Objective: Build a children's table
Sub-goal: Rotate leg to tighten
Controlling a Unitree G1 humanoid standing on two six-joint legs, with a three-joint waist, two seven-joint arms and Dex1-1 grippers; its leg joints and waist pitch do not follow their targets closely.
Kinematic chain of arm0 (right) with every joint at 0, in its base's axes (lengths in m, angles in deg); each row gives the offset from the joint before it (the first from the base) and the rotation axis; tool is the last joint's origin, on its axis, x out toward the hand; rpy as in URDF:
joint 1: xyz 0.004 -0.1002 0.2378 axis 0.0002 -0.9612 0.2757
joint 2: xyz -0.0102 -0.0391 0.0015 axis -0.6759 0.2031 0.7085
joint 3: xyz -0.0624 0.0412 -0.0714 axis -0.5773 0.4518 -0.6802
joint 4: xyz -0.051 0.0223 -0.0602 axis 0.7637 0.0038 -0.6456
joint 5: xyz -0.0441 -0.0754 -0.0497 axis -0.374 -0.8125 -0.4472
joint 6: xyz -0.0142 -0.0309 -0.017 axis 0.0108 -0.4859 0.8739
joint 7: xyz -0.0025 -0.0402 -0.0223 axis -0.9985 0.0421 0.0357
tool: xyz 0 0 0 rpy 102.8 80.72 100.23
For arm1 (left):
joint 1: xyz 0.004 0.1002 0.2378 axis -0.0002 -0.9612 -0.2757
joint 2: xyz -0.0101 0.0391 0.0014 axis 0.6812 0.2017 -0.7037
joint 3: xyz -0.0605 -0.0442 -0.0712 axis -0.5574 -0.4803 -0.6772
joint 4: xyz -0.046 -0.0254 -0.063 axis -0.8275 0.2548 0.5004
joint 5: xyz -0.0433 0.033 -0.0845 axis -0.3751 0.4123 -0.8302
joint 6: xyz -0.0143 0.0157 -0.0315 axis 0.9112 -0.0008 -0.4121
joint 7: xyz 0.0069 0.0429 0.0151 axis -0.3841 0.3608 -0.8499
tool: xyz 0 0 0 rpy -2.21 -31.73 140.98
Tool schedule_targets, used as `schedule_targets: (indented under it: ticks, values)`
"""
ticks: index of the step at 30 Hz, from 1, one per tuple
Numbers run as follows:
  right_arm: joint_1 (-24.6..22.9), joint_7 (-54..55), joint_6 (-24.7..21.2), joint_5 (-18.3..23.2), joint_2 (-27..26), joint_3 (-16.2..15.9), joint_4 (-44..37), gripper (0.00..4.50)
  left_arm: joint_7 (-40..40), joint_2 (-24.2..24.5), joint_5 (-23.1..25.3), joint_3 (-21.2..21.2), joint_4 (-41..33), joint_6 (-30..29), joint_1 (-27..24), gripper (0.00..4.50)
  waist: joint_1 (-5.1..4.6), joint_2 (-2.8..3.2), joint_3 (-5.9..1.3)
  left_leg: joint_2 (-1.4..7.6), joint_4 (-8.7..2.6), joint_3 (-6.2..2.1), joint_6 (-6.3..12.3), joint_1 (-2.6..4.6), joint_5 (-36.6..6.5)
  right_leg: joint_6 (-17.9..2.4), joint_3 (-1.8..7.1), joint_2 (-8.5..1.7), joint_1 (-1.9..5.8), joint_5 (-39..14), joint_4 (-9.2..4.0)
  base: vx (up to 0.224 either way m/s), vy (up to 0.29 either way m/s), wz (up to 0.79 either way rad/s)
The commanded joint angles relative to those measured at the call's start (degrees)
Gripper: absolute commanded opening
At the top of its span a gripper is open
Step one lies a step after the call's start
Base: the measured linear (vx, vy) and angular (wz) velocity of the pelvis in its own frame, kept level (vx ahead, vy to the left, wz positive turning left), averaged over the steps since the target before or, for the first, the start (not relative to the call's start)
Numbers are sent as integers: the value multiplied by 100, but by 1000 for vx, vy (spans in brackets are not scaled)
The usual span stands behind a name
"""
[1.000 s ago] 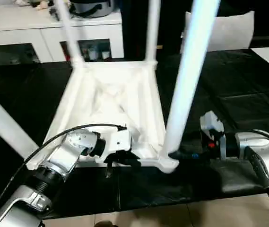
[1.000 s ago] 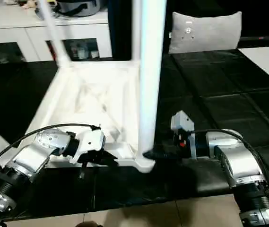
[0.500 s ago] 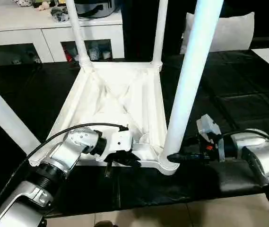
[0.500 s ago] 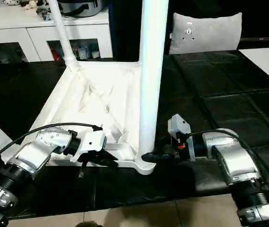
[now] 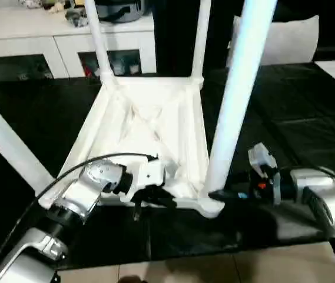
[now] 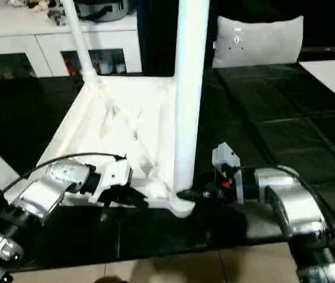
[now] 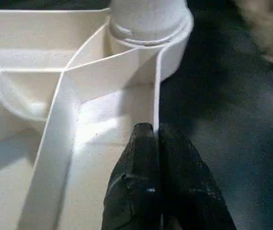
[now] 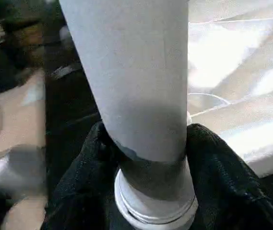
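Lying upside down on the black tiled mat point(image 5: 308, 135), the white plastic rectangular table top point(image 5: 149, 127) showed its ribbed, cross-braced underside, with long white tapered legs standing up from its corner sockets. The right gripper point(image 8: 143, 158) had its two black fingers clamped around the base of the near right leg point(image 5: 238, 94), just above the socket. The left gripper point(image 7: 155, 136) had its fingers pressed together, pinching the thin rim wall of the top beside that same corner.

The likeliest trouble, as I judged it, was a leg not fully seated: if the right gripper twisted or pushed off-axis, the leg could bind or tilt in the socket. The left pinch on a thin wall looked slight, so the top could slide on the mat under a strong turn. The near left leg point(image 5: 8, 144) leaned outward and might be loose.

Beyond the mat stood a white glass-door cabinet point(image 5: 49, 50) and a grey cushion point(image 6: 258, 38); pale floor tiles point(image 5: 214, 265) showed nearest the robot.
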Motion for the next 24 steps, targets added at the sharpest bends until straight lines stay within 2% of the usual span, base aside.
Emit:
schedule_targets:
  ticks: [1,2,3,4,5,7,8,9,10,11,12,13,14,16,17,18,19,20,22,24]
  values:
    - [53,983,-283,-207,-447,-145,-87,186,-420,-427,-153,4,-403,-175,52,0,-51,-91,-355,174,-440,-61,140,21,-1278,-815,238,-347,307,-2375,-536,0,0,0]
    - [85,1448,-399,-302,-663,-54,-39,186,-559,-516,-139,-5,-455,-257,27,0,-117,-72,-334,159,-455,-69,49,22,-1400,-665,231,-336,292,-2688,-579,0,0,0]
    - [121,1921,-544,-362,-891,65,-2,186,-700,-626,-119,-8,-527,-389,2,0,-211,-86,-319,142,-461,-83,-13,31,-1519,-555,215,-343,282,-2956,-625,0,0,0]
    - [121,1921,-544,-362,-891,65,-2,186,-700,-626,-119,-8,-527,-389,2,0,-243,-80,-328,125,-456,-94,-32,26,-1563,-509,194,-341,294,-3042,-623,0,0,0]
    - [152,2317,-649,-407,-1100,161,21,186,-852,-751,-106,-14,-609,-535,-23,0,-314,-60,-332,121,-465,-113,-20,-2,-1563,-420,192,-348,317,-3077,-637,0,0,0]
    - [207,3367,-881,-640,-1632,309,-29,186,-1465,-1222,-12,-53,-765,-1033,10,0,-402,-58,-334,123,-453,-96,13,30,-1596,-464,206,-318,263,-2967,-656,0,0,0]
    - [209,3523,-937,-661,-1726,328,-53,186,-1589,-1308,16,-60,-773,-1096,25,0,-444,-30,-338,115,-451,-95,3,11,-1540,-511,207,-310,268,-2851,-654,0,0,0]
    - [181,3682,-981,-498,-1992,409,-163,186,-1972,-1597,62,-112,-704,-1225,101,0,-465,-49,-348,101,-448,-99,43,1,-1486,-516,202,-307,288,-2783,-650,0,0,0]
    - [168,3724,-988,-440,-2075,437,-208,186,-2080,-1684,68,-130,-688,-1274,121,0,-478,-47,-352,103,-443,-85,71,0,-1432,-529,217,-297,284,-2694,-645,0,0,0]
    - [167,3726,-987,-438,-2077,438,-210,186,-2084,-1687,68,-131,-687,-1275,122,0,-463,-43,-365,116,-433,-79,120,20,-1380,-581,228,-303,265,-2559,-652,0,0,0]
    - [138,3851,-961,-435,-2176,487,-291,221,-2199,-1789,91,-126,-673,-1297,145,0,-461,-35,-372,115,-440,-83,171,-24,-1247,-620,229,-295,304,-2317,-617,0,0,0]
    - [126,3897,-935,-455,-2197,508,-315,256,-2220,-1805,112,-113,-665,-1278,153,0,-447,-24,-383,120,-438,-76,213,-19,-1168,-661,235,-290,297,-2102,-611,0,0,0]
    - [87,3861,-888,-457,-2160,508,-364,256,-2180,-1754,172,-63,-668,-1219,148,0,-442,16,-390,122,-439,-84,220,-16,-1140,-695,234,-293,306,-1994,-587,0,0,0]
    - [65,3804,-869,-441,-2115,494,-386,259,-2135,-1707,202,-33,-677,-1192,139,0,-432,1,-405,133,-437,-80,284,-28,-1031,-783,242,-297,328,-1676,-563,0,0,0]
    - [21,3745,-854,-464,-2039,476,-454,270,-2105,-1629,257,-14,-704,-1196,118,0,-412,28,-412,139,-431,-74,306,-18,-962,-859,247,-298,325,-1511,-544,0,0,0]
    - [-33,3698,-871,-490,-1957,491,-541,298,-2079,-1538,322,-2,-728,-1193,94,0,-392,30,-426,150,-420,-71,320,-11,-891,-911,255,-298,332,-1324,-523,0,0,0]
    - [-50,3661,-877,-480,-1924,493,-566,302,-2076,-1521,328,-6,-729,-1189,91,0,-389,25,-418,150,-423,-65,336,-14,-875,-930,258,-294,329,-1269,-522,0,0,0]
    - [-179,3332,-921,-366,-1662,502,-756,302,-2055,-1415,352,-49,-723,-1151,71,0,-379,10,-421,149,-422,-68,345,-22,-858,-962,251,-294,355,-1181,-504,0,0,0]
    - [-341,2947,-881,-295,-1308,487,-945,305,-1971,-1300,385,-53,-727,-1024,59,0,-350,20,-425,159,-409,-61,409,-11,-839,-982,260,-300,356,-1082,-499,0,0,0]
    - [-445,2777,-924,-228,-1085,560,-1030,340,-1837,-1135,437,-25,-698,-812,60,0,-276,21,-420,168,-410,-56,450,-2,-844,-973,264,-306,347,-1110,-503,0,0,0]
